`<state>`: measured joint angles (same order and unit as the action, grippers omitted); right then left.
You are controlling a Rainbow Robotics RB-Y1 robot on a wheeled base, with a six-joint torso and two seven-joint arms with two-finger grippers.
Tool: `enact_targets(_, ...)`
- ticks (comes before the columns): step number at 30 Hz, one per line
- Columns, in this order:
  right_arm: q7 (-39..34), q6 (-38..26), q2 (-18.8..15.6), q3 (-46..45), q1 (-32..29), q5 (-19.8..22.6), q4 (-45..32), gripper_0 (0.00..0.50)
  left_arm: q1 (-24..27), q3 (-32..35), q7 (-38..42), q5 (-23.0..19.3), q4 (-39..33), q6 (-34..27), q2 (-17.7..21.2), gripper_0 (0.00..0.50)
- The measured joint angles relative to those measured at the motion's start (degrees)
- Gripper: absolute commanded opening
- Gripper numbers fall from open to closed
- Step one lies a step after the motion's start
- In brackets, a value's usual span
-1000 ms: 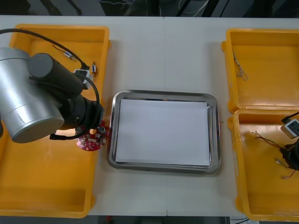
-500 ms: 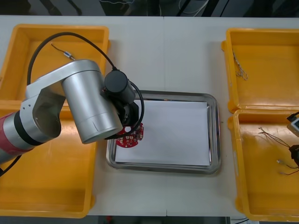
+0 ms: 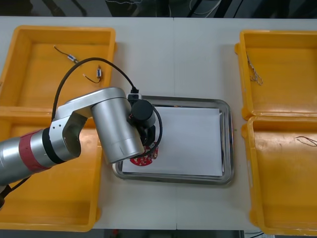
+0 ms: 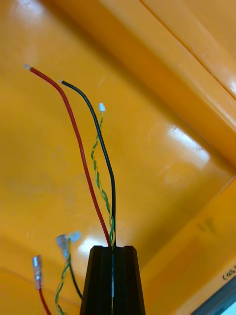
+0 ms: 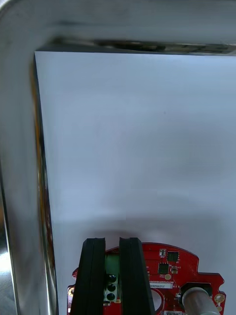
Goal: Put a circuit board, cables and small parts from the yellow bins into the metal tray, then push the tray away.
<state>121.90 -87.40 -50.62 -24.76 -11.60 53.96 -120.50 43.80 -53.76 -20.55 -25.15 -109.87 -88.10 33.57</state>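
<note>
1. The left gripper (image 5: 112, 244) is over the metal tray (image 3: 225, 144), at about 8 o'clock of the tray in the front view, below the wrist of the left arm (image 3: 116, 131). Its fingers stand only a narrow gap apart, and they clamp a small green block at the edge of the round red circuit board (image 5: 169, 275).
2. The board is round, so we find no long axis. Its face with the components looks up, and the edge with the green block points to the fingers. It is close to the tray's 9 o'clock rim. Whether it rests on the white inside (image 5: 142, 147) or hangs just above it, we cannot tell.
3. The right gripper (image 4: 113, 256) has its fingers pressed together on three cables: a red cable (image 4: 73, 142), a black cable (image 4: 102, 147) and a twisted green and yellow cable (image 4: 97, 170). Their long axes run straight away from the fingertips, with the free ends pointing away. Behind them are the floor and wall of a yellow bin; which bin, we cannot tell.
4. On the table (image 3: 173, 59), two bins stand at 9 o'clock of the tray and two at 3 o'clock.
5. The far left bin (image 3: 29, 74) holds two small metal parts (image 3: 73, 59) with thin leads. The far right bin (image 3: 287, 94) holds a tangle of thin wire (image 3: 255, 74) near its 9 o'clock wall. The near right bin (image 3: 282, 193) shows a thin cable (image 3: 307, 141) at its 2 o'clock corner. The near left bin (image 3: 49, 203) is partly covered by the left arm.
</note>
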Motion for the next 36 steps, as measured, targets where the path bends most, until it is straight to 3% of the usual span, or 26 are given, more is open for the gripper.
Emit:
enact_targets(9, 0.0, -12.6, 0.0, -2.6, 3.3, 1.6, -8.3, 0.000, 0.0, -2.2, 0.1, 0.9, 0.3, 0.7, -0.1, 0.000)
enact_targets(17, -2.4, -15.0, -1.7, -2.2, 4.7, 3.8, -15.7, 0.000, 0.0, -2.5, 0.2, 1.1, 0.7, 1.0, -0.1, 0.010)
enact_targets(18, -4.2, -15.0, -2.3, -1.9, 4.8, 4.5, -16.6, 0.000, 0.0, -2.5, 0.2, 1.1, 0.7, 1.0, -0.1, 0.038)
enact_targets(21, -10.8, -15.0, -4.5, 0.0, 5.7, 6.0, -19.6, 0.000, 0.0, -2.6, 0.3, 1.1, 0.7, 1.0, -0.1, 0.254)
enact_targets(22, -12.6, -15.0, -5.3, 0.7, 6.1, 6.1, -20.6, 0.000, 0.0, -2.6, 0.3, 1.1, 0.7, 1.0, -0.1, 0.357)
enact_targets(25, -13.7, -15.1, -7.5, 3.3, 7.9, 6.4, -23.9, 0.000, 0.0, -2.6, 0.4, 1.3, 0.8, 1.0, -0.1, 0.491)
enact_targets(29, -15.1, -15.3, -9.4, 7.0, 10.8, 6.5, -26.7, 0.000, 0.0, -2.6, 1.3, 2.5, 0.8, 1.0, -0.1, 0.500)
enact_targets(36, -16.4, -15.3, -9.8, 12.3, 15.5, 6.5, -26.9, 0.000, 0.0, -2.6, 4.5, 2.9, 0.8, 1.3, -0.1, 0.500)
